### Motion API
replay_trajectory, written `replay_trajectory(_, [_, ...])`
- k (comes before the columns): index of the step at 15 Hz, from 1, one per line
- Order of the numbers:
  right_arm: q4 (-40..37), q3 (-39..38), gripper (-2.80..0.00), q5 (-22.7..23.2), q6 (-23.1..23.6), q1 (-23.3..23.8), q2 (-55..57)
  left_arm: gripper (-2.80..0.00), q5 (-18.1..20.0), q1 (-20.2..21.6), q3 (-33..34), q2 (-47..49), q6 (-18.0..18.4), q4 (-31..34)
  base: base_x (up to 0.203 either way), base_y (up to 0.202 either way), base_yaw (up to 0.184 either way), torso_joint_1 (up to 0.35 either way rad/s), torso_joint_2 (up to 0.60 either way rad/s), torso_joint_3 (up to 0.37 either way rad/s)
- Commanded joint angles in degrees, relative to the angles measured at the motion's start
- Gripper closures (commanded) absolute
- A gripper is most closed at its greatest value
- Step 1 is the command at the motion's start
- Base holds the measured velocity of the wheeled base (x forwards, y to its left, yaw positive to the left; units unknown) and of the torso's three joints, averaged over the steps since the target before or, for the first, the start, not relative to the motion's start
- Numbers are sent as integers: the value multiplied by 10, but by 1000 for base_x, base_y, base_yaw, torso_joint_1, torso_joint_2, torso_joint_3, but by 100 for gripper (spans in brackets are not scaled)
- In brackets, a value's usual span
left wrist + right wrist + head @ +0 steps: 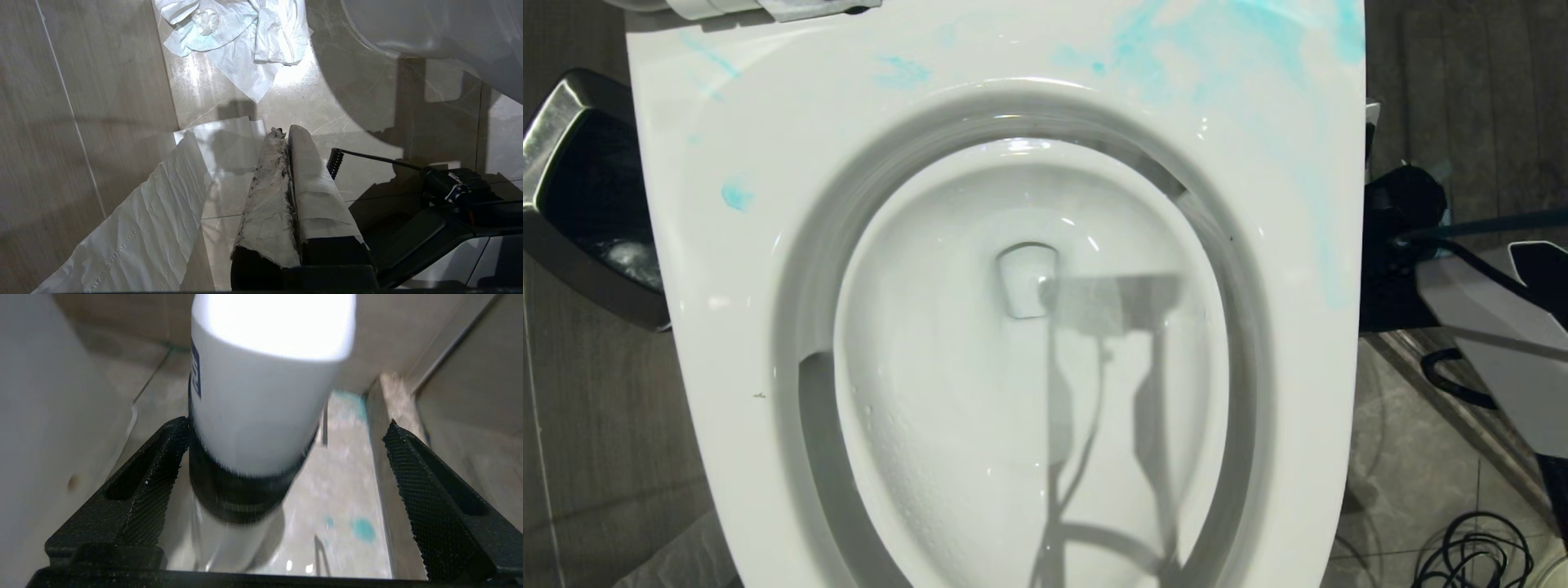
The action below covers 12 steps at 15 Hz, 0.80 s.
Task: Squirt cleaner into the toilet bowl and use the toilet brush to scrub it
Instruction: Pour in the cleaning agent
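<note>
The toilet bowl (1029, 343) fills the head view: white, glossy, wet inside, its rim (768, 204) smeared with turquoise cleaner (737, 196). A steel waste bin (580, 204) stands beside its left. The white cleaner bottle (265, 396), black-banded at its base, stands on the floor between the spread fingers of the right claw (286, 465), released. The left claw (288, 139), paper-wrapped, is clenched above floor tissues (241, 36).

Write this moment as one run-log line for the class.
right gripper: fingers open beside white bottle, not gripping | left gripper: shut, parked above floor | toilet bowl: blue smears on rim, no brush visible
</note>
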State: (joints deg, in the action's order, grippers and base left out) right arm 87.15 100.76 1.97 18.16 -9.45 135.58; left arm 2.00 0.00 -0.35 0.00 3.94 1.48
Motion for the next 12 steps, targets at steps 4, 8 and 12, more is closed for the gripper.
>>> replay_trajectory(4, [5,125,-280,2,3,-2,79,0,0,0,0,0,0,0,0,0,0,0,0,0])
replay_trajectory(8, [-8,129,-280,22,11,-5,86,0,0,0,0,1,0,0,0,0,0,0,0,0])
replay_trajectory(12, [-5,129,-280,23,17,-7,83,0,0,0,0,0,0,0,0,0,0,0,0,0])
